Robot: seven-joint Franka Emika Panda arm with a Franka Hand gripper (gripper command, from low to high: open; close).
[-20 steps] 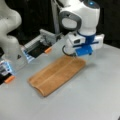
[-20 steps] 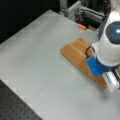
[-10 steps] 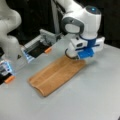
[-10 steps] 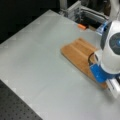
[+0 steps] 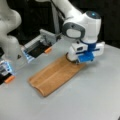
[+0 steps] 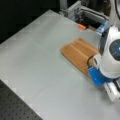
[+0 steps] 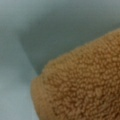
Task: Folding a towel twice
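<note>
While the orange-brown towel (image 5: 56, 75) lies as a long strip on the grey table (image 5: 95, 95), the gripper (image 5: 75, 61) comes down over its far end, grip unclear.

An orange-brown colour, plain and without pattern, is shown by the towel (image 5: 56, 75) in both front views (image 6: 78, 53); darker brown lengthwise shading is seen along its ridges. In the wrist view the towel (image 7: 85, 87) is seen as a fuzzy tan-orange pile against pale grey. The table (image 5: 95, 100) is coloured a uniform light grey, and near its bottom-left corner in a front view a black perforated surface (image 6: 17, 110) is seen. The arm (image 5: 82, 25) is white, with a grey face panel and a small blue light. The gripper (image 5: 83, 57) is white, with bright blue parts. Small orange pieces (image 5: 47, 50) are seen by the table's far edge.
</note>
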